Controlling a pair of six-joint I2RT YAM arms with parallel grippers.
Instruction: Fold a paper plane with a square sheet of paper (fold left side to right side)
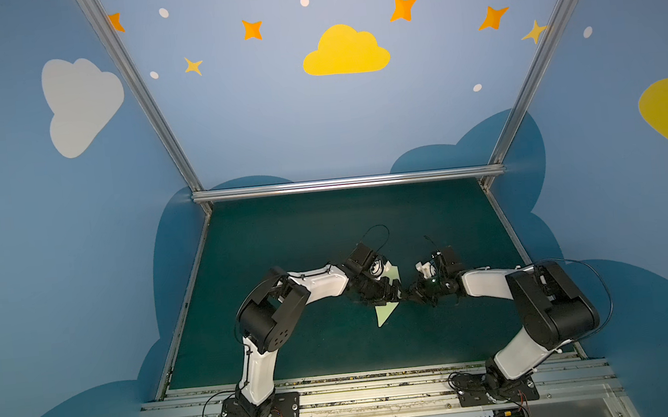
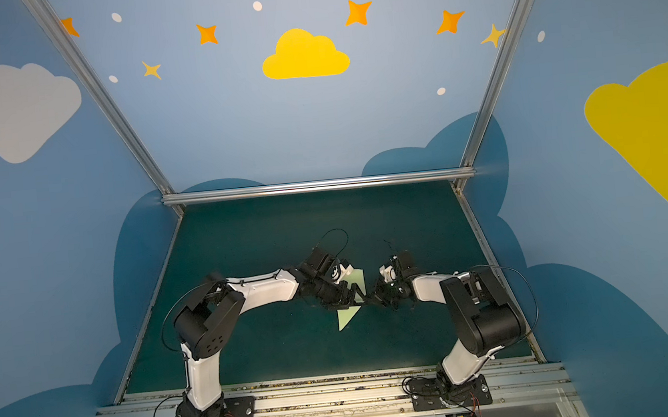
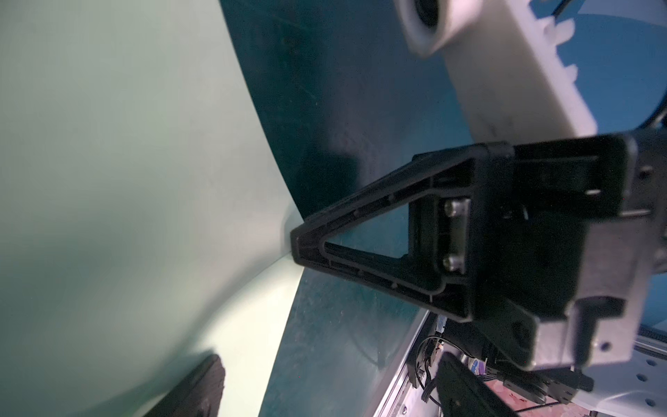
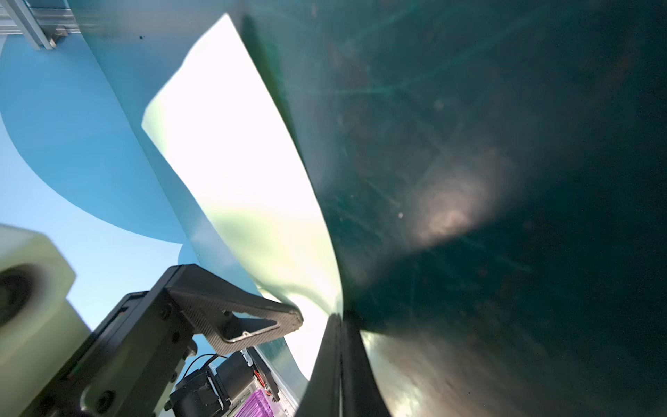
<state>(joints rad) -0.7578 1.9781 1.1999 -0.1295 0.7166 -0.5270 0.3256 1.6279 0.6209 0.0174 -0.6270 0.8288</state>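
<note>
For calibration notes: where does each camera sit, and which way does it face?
Both top views: high above the arm bases, looking down over the mat; both arms show, left gripper and right gripper meeting at the paper.
Left wrist: on the left arm, facing paper and right gripper; both own fingers show.
Right wrist: on the right arm, looking along its shut jaws pinching the paper; left gripper's finger shows.
Shared: wrist views both show the paper.

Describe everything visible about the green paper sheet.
The paper sheet is thin, plain pale green, with a pointed corner aimed at the near edge of the dark green table. It is bowed and partly raised. The right gripper is shut on its right edge; the open left gripper is close over it, contact unclear.
</note>
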